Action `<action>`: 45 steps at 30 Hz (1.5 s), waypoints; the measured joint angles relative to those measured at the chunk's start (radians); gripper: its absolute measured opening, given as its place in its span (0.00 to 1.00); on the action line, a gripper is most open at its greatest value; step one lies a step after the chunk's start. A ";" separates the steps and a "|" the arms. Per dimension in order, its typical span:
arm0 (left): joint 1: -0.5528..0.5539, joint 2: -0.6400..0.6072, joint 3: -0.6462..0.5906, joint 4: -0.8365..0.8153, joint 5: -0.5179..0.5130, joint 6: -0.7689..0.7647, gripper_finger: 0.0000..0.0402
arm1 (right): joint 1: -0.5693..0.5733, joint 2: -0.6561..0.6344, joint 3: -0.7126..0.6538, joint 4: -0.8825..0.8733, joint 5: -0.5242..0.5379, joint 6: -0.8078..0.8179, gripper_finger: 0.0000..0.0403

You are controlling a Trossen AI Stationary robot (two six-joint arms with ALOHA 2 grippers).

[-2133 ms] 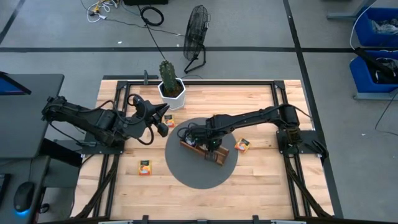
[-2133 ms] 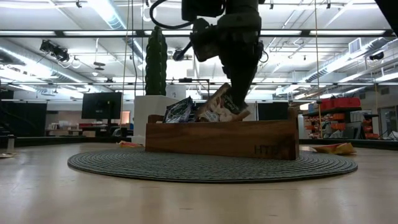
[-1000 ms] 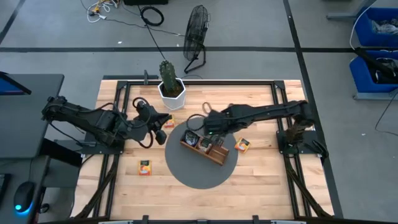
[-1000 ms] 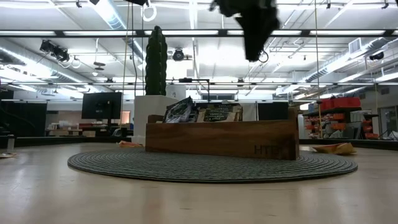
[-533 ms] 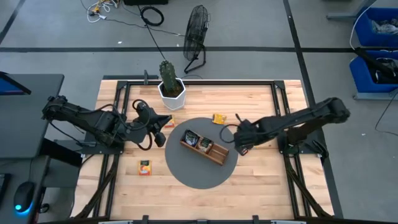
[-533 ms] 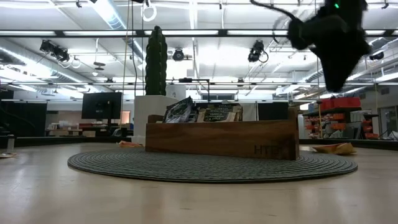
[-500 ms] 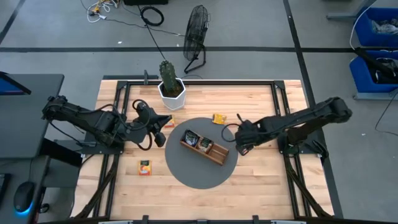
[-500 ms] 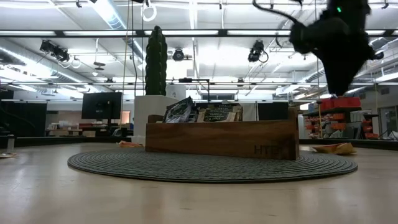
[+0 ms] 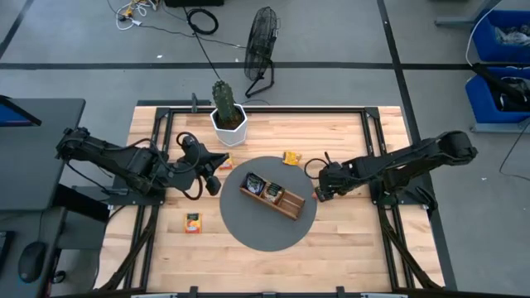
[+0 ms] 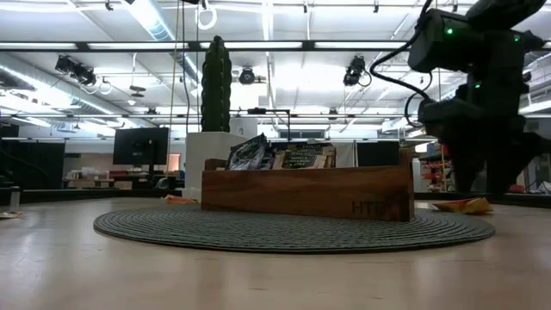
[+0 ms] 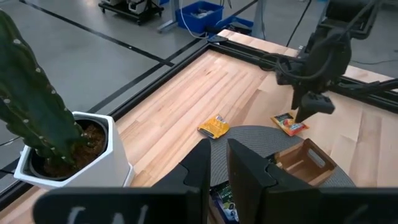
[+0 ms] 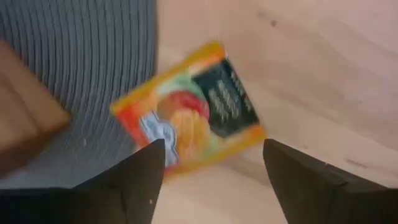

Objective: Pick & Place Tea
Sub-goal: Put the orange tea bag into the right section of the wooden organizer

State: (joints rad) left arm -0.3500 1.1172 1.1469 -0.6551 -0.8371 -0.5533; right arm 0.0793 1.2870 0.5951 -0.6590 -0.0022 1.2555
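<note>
Right wrist view gives you the clearest look at the tea: an orange packet point(image 12: 189, 107) lies flat, partly on the grey ribbed mat point(image 12: 74, 81) and partly on the bare wood of the desk point(image 12: 323, 68), and your right claw point(image 12: 211, 171) hangs directly over it with its two dark fingers point(image 12: 140, 177) spread wide, one on each side of the packet, holding nothing. In the high view that same packet is hidden under the right claw point(image 9: 321, 189), right of centre in the frame, at the right edge of the round mat point(image 9: 248, 228).

Other packets lie around it. A second orange packet point(image 9: 291, 157) sits on the desk just above the mat, a third point(image 9: 193, 222) lies alone in the lower left of the desk, and another point(image 9: 225, 161) shows beside the left claw. Dark packets point(image 9: 257, 185) stand in the left compartments of the wooden tray point(image 9: 290, 207), which rests slantwise on the mat; its right compartment looks bare.

Your left claw point(image 9: 217, 161) waits at the left of the mat, below the cactus in its white pot point(image 9: 228, 117). In the left wrist view its fingers point(image 11: 245, 165) stand close together with only a narrow slit between them, and nothing visible is gripped there.
</note>
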 joint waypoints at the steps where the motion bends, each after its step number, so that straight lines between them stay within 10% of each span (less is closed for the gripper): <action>1: 0.000 0.000 0.000 0.001 0.000 0.000 0.14 | -0.005 0.007 -0.003 0.006 0.013 0.007 0.69; 16: 0.022 0.002 0.000 0.031 -0.008 -0.011 0.14 | -0.029 0.157 0.006 0.017 0.070 -0.067 0.58; 29: 0.035 0.002 0.000 0.042 -0.008 -0.011 0.14 | -0.028 0.150 0.005 0.046 0.102 -0.181 0.03; 45: 0.035 0.002 0.000 0.042 -0.008 -0.010 0.14 | -0.033 0.114 0.127 -0.018 0.120 -0.332 0.06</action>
State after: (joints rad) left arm -0.3149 1.1191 1.1468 -0.6129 -0.8448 -0.5636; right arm 0.0467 1.4010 0.7219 -0.6766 0.1181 0.9231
